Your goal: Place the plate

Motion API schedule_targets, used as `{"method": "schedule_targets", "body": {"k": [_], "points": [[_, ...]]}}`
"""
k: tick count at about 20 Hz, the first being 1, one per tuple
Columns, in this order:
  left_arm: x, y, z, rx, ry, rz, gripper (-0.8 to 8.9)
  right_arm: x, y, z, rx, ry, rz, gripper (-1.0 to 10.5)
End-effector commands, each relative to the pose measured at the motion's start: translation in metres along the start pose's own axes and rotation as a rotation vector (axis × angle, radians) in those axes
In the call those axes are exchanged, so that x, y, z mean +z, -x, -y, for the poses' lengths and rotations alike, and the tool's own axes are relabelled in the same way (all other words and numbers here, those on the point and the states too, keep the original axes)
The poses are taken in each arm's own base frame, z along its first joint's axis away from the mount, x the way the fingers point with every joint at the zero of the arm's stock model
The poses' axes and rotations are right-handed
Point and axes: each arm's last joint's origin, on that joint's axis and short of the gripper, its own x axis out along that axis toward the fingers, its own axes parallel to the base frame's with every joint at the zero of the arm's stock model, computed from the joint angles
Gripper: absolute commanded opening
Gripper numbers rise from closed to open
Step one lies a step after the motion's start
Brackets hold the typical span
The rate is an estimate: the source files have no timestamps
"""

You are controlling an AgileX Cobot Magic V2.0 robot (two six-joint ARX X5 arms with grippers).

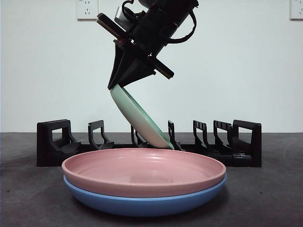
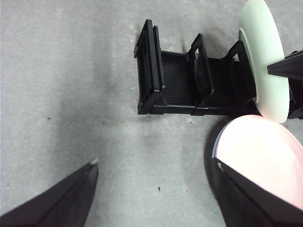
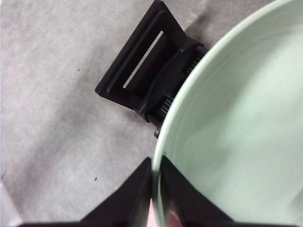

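Note:
My right gripper is shut on the rim of a pale green plate and holds it tilted, its lower edge down in a middle slot of the black dish rack. The right wrist view shows the green plate pinched between the jaws, with the rack beneath. My left gripper is open and empty above the grey table, near the rack's end. The left wrist view also shows the green plate.
A pink plate lies stacked on a blue plate in front of the rack, close to the camera. The pink plate also shows in the left wrist view. A white wall with sockets stands behind.

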Motion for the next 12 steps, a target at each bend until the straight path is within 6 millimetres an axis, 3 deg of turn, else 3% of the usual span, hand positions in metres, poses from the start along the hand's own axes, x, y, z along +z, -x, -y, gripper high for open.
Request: {"method": "schedule_targets", "body": {"k": [1, 7, 12], "points": [[0.003, 0.001, 0.001, 0.001, -0.011, 0.011, 3.76, 0.008, 0.01, -0.014, 0.033, 0.052, 0.045, 0.1], [0.003, 0.001, 0.001, 0.001, -0.011, 0.012, 3.76, 0.014, 0.089, -0.054, 0.127, 0.166, 0.204, 0.1], [0.003, 0.001, 0.001, 0.001, -0.009, 0.011, 3.76, -0.005, 0.154, -0.095, 0.194, 0.422, 0.376, 0.1]]}}
